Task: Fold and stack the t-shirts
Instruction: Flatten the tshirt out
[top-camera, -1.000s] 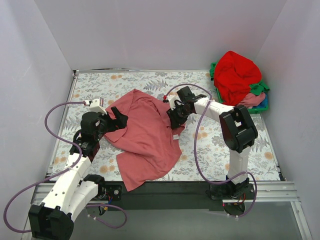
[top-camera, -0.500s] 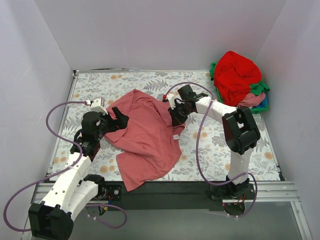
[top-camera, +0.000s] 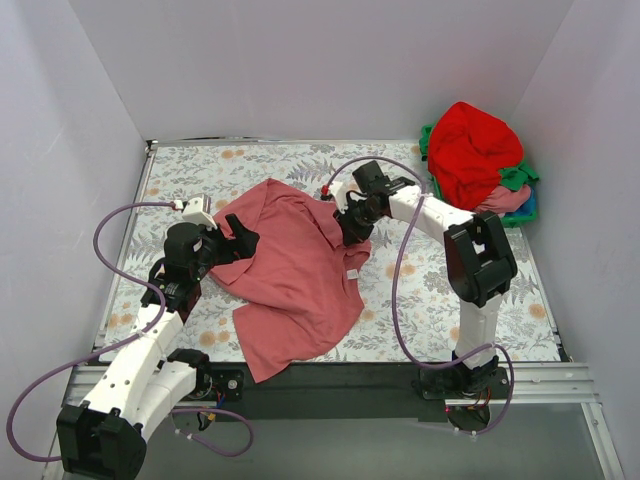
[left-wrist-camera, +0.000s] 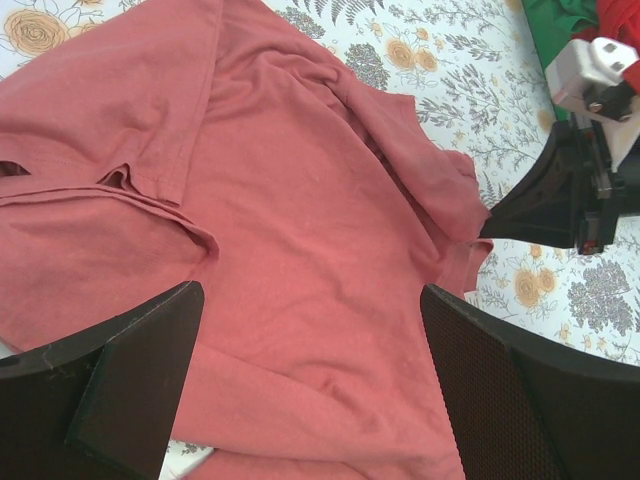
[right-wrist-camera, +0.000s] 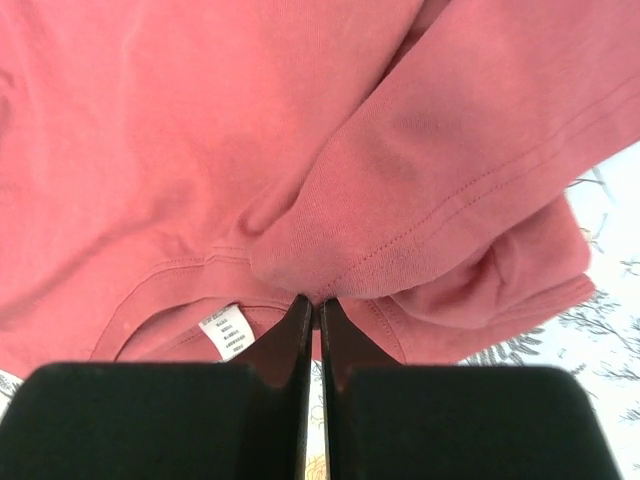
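Note:
The dusty rose-pink t-shirt (top-camera: 295, 270) lies crumpled on the flowered table, its collar label (right-wrist-camera: 228, 332) showing. My right gripper (top-camera: 350, 228) is shut on a folded sleeve edge of it (right-wrist-camera: 317, 303) at the shirt's right side. My left gripper (top-camera: 236, 240) is open and empty well above the shirt's left part, its fingers (left-wrist-camera: 130, 370) spread wide over the cloth (left-wrist-camera: 300, 230). A bright red t-shirt (top-camera: 475, 150), a green one (top-camera: 515, 178) and a pink one (top-camera: 500, 200) are heaped at the back right.
The heap sits in a green plastic basket (top-camera: 531, 207) in the back right corner. White walls close in the table on three sides. A sleeve of the shirt lies near the table's front edge (top-camera: 300, 362). Purple cables loop by both arms.
My right gripper has shifted slightly towards the back with the shirt's edge in it, pulling the cloth a little. My left arm has barely moved.

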